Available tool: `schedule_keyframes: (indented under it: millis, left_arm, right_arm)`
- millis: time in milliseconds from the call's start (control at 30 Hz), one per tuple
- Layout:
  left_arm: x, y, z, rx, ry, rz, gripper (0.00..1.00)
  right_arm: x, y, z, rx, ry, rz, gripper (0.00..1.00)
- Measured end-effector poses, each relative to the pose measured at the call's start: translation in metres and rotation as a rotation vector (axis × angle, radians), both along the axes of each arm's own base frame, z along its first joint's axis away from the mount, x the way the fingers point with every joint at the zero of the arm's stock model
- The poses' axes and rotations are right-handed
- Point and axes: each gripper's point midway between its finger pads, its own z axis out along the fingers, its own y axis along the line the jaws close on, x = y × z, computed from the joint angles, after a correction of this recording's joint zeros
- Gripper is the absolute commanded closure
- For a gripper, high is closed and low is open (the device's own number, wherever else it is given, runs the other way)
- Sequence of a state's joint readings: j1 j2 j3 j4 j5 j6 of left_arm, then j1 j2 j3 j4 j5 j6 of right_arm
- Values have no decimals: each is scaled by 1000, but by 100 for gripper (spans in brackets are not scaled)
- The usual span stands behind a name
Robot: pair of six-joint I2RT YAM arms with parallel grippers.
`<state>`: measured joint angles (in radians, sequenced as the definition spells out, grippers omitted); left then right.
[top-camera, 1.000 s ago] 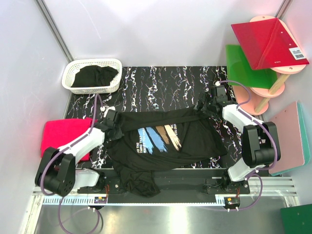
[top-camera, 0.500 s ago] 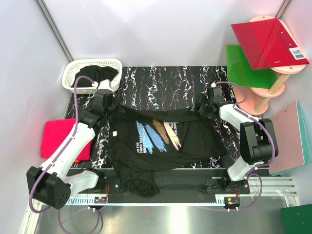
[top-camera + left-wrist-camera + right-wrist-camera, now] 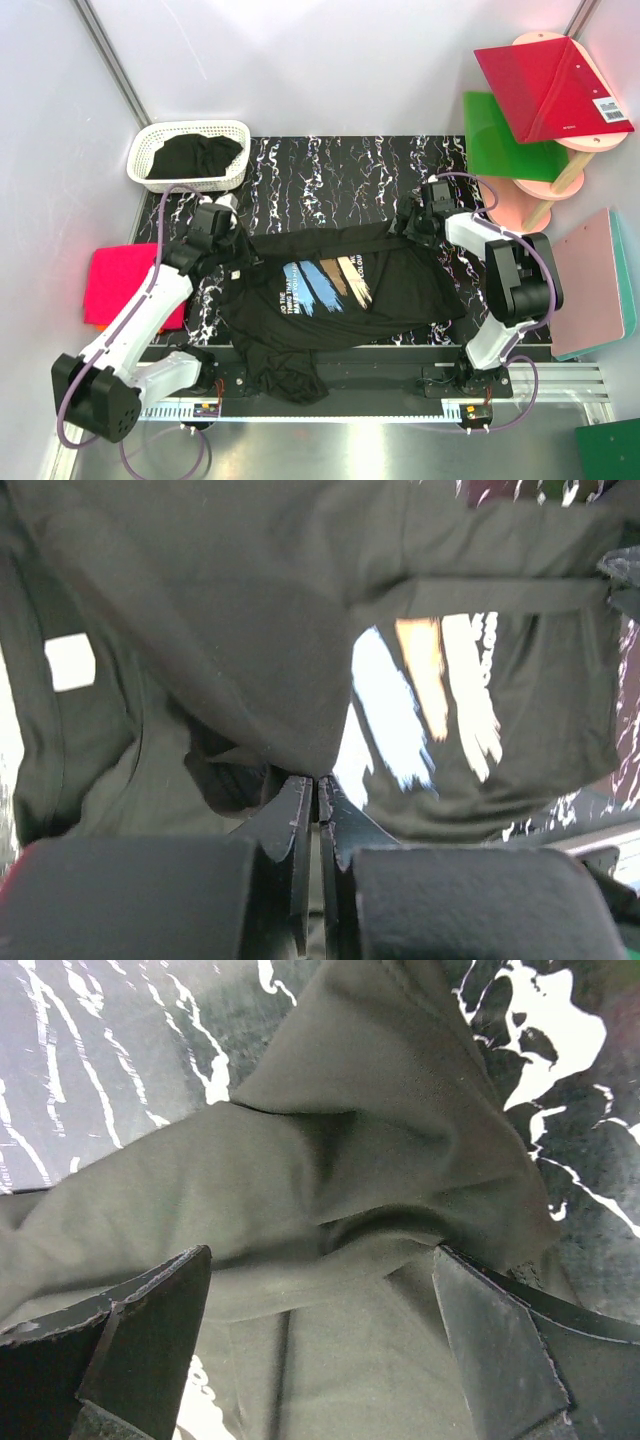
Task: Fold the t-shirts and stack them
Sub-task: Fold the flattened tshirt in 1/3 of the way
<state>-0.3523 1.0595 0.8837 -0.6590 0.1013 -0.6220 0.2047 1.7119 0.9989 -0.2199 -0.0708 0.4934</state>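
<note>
Left arm seen drawn back from basket (image 3: 185, 128) since half a second ago. Left fingers (image 3: 305, 820) clenched on fold of printed t-shirt (image 3: 340, 285) at its left shoulder. Shirt's top edge now slanted, lowered on left. Right fingers (image 3: 150, 1330) spread wide, released, set either side of bunched cloth at shirt's right corner, barely shifted. Shirt spread mid-tabletop (image 3: 330, 170), lower part bunched at near edge. Folded hot-pink shirt (image 3: 120, 280) left of it; black shirt (image 3: 195, 155) unmoved in basket.

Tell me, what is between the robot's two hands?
The black cloth t-shirt with the blue, tan and white brushstroke print lies spread between the left hand and the right hand, seen best in the top view.
</note>
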Motion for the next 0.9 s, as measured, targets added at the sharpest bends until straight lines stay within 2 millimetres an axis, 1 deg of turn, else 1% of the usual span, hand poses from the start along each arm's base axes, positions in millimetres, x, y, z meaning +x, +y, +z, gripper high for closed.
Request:
schedule_keyframes:
  millis: [100,200,367,433,467,600,800,900]
  left_arm:
    - [-11,4,0,1,23,9,93]
    - [-19,11,-5,10,49,25,91]
    - [-30,28,-25,35,124,76,92]
    - [-34,31,-30,32,145,86,92]
    - [-36,29,-30,20,147,80,92]
    - [-39,14,-12,-87,104,40,94]
    - [-34,-11,28,-256,27,-27,94]
    - [-34,-15,33,-282,18,-33,94]
  right_arm:
    - [-1,2,-8,-2,19,6,0]
    - [4,5,-6,0,5,11,0]
    - [4,8,-7,-1,1,20,0]
    - [6,9,-7,1,-6,23,0]
    - [7,11,-6,2,-13,25,0]
    - [10,16,-4,7,-32,36,0]
    - [12,26,-6,9,-39,57,0]
    - [15,29,-6,11,-46,63,0]
